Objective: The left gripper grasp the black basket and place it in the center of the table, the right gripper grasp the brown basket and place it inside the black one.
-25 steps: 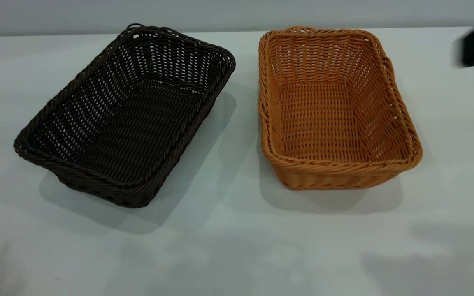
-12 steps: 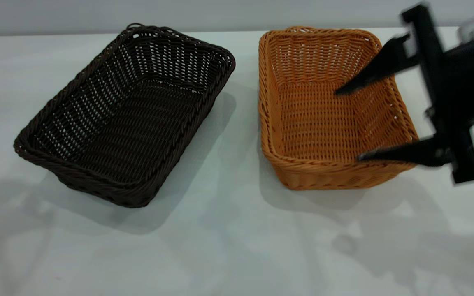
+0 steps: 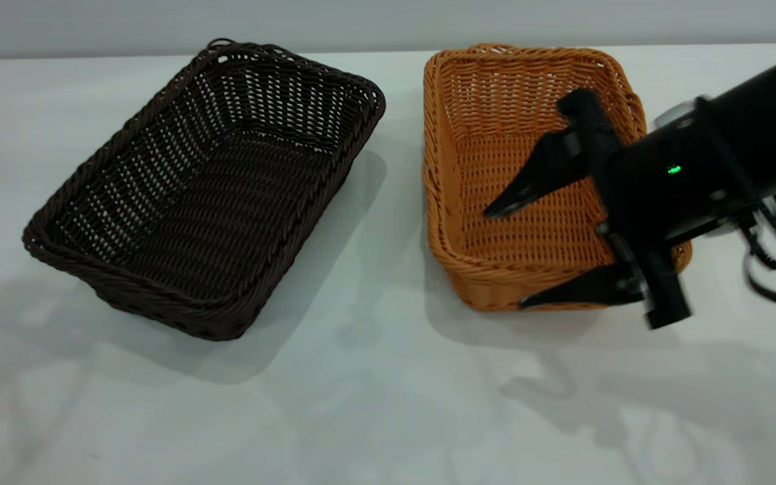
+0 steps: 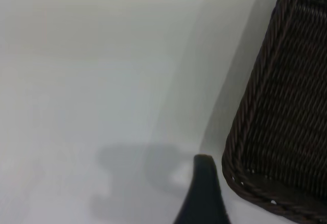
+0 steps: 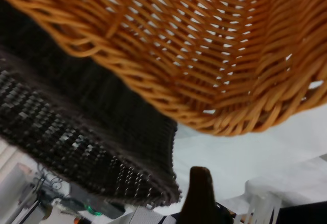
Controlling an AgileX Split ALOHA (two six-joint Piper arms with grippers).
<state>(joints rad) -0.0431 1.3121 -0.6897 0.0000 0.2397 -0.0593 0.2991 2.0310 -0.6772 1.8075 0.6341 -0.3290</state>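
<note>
- The brown basket (image 3: pixel 543 182) sits on the table (image 3: pixel 374 404) at the exterior view's right, mouth up, long axis running roughly front to back.
- The right gripper (image 3: pixel 506 256) has its jaws wide, hovering over the basket's near end, the wall not yet between its fingers.
- To grip well, likely seat the wall deep between the fingers, then close squarely under the braided rim so the weave cannot slip.
- The black basket (image 3: pixel 213 188) lies well apart at the left, long axis skewed diagonally, not yet centred.
- The left gripper (image 4: pixel 202 193) is just beside its corner; I cannot tell its jaw state.
</note>
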